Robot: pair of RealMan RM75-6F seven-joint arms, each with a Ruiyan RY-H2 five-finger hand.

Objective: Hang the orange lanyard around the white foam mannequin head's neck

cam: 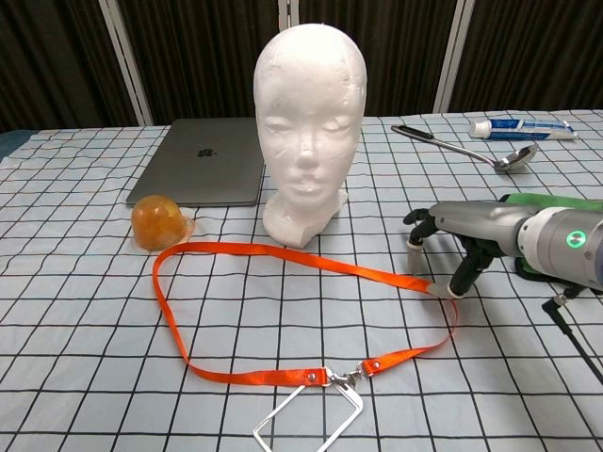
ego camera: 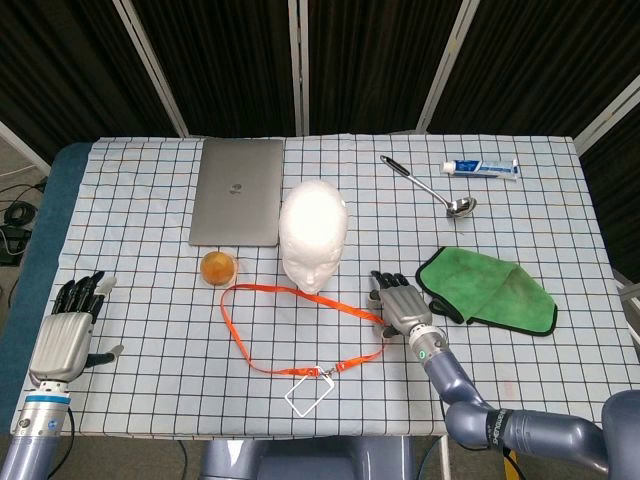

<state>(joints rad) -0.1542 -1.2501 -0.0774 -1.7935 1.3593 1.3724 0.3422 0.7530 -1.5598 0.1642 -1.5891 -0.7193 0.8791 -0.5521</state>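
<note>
Head view: orange lanyard [ego camera: 300, 330] lies flat in a wide loop on the checked tablecloth [ego camera: 140, 200], in front of the white foam mannequin head [ego camera: 314, 233]; clear badge holder [ego camera: 308, 391] at its near end. Left hand [ego camera: 68, 335] released, fingers apart, holding nothing.

Chest view: right hand [cam: 462, 240] fingers down, fingertips [cam: 453, 288] touching the strap's right bend; whether it is grasping the strap I cannot tell.

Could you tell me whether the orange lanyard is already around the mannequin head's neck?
No, the orange lanyard lies flat on the table in front of the mannequin head, not looped over it.
</note>
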